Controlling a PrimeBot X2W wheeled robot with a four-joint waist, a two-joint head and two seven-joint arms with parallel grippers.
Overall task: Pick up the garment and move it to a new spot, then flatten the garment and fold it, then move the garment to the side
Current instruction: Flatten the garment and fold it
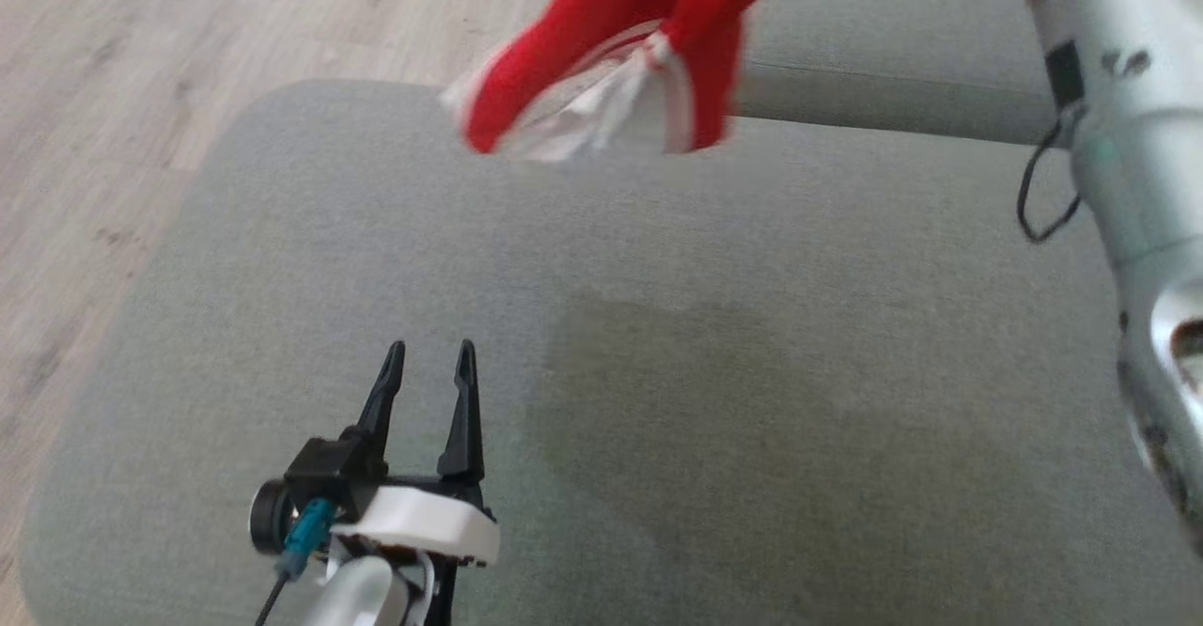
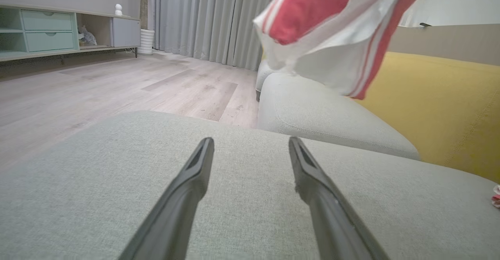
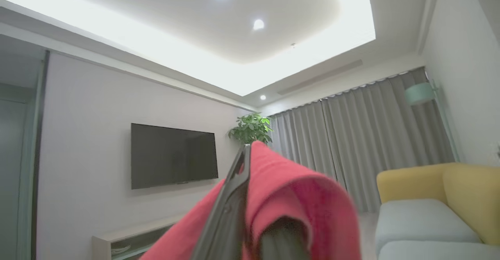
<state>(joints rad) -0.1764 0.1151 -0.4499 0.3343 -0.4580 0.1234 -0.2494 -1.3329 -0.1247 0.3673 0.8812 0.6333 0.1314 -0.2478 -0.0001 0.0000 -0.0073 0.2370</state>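
Observation:
A red and white garment (image 1: 620,71) hangs in the air above the far part of the grey ottoman cushion (image 1: 658,372). It also hangs at the top of the left wrist view (image 2: 336,29), blurred. My right gripper (image 3: 246,162) points up toward the ceiling, shut on the garment (image 3: 297,197), whose red cloth drapes over its fingers. My pale right forearm (image 1: 1128,137) crosses the right edge of the head view. My left gripper (image 1: 430,355) hovers low over the near part of the cushion, open, with nothing between its fingers (image 2: 195,170).
Wooden floor (image 1: 94,90) lies to the left of the cushion. A grey sofa seat (image 2: 320,115) with a yellow back (image 2: 437,104) stands beyond it. Curtains (image 2: 203,18) and a low cabinet (image 2: 47,29) are farther off.

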